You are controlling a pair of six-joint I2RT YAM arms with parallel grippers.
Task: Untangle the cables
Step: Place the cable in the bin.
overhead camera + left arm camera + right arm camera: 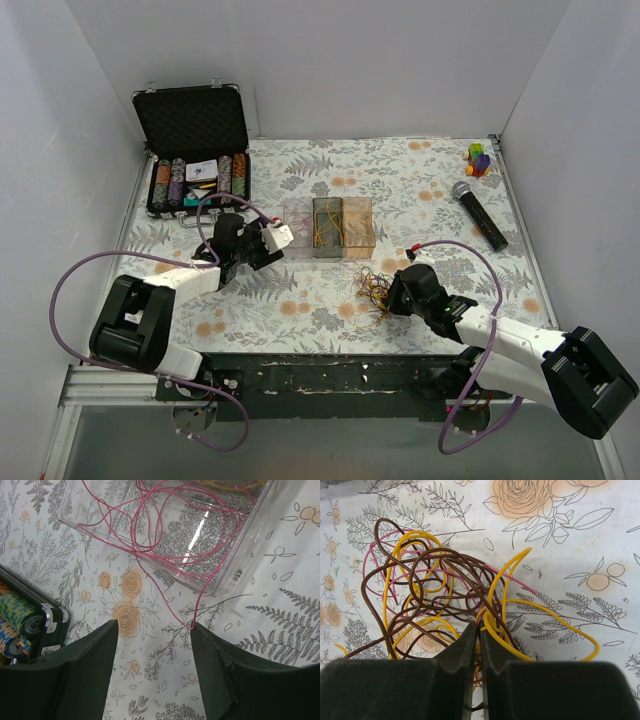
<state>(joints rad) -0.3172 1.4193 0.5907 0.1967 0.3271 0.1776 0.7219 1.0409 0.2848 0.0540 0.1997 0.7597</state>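
Right fingers (466, 650) are pinching narrow on the tangle of cables (440, 585), sitting on the counter (570, 530) (near the tray (235, 555)). Left fingers (95, 650) are hanging wide over a pink wire (199, 602); best pulling one strand slowly.

Left gripper (152, 627): two dark jaws stand wide apart, with only the flowery cloth (280, 610) between them.
Pink wire (150, 535): its loops lie in the clear box (240, 565) past the jaws. One loop runs out and down to the tip of the jaw on the picture's right.
Chip case (50, 620): just outside the other jaw, with striped chips in it.
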